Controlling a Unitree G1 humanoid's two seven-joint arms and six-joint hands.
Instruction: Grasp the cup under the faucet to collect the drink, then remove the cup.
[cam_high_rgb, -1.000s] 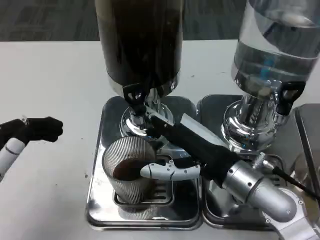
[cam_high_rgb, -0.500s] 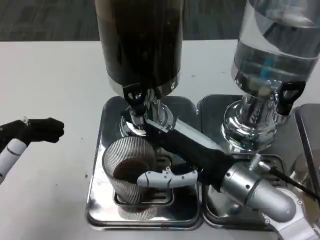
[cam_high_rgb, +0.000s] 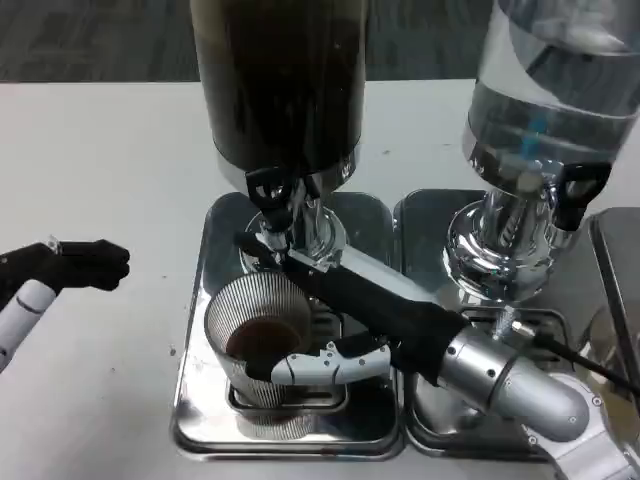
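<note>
Cup: the cup (cam_high_rgb: 262, 340) is ribbed and see-through, wide at the mouth, with dark drink pooled in its bottom; it stands upright on the near grate of the left drip tray (cam_high_rgb: 205, 400), just below the black faucet (cam_high_rgb: 268, 190) of the dark dispenser (cam_high_rgb: 280, 85).
Right hand: the right hand (cam_high_rgb: 335, 330) wraps the cup's right side, black fingers behind its far rim, a white finger across its near wall.
Left hand: the left hand (cam_high_rgb: 70, 268) hangs over the table (cam_high_rgb: 110, 150) far left, well apart from the tray; its black fingers look bunched, holding nothing.
Neighbour: a clear dispenser (cam_high_rgb: 545, 110) of water stands to the right.
Change: a second ago the white finger lay higher on the cup; now it sits lower, nearer.
</note>
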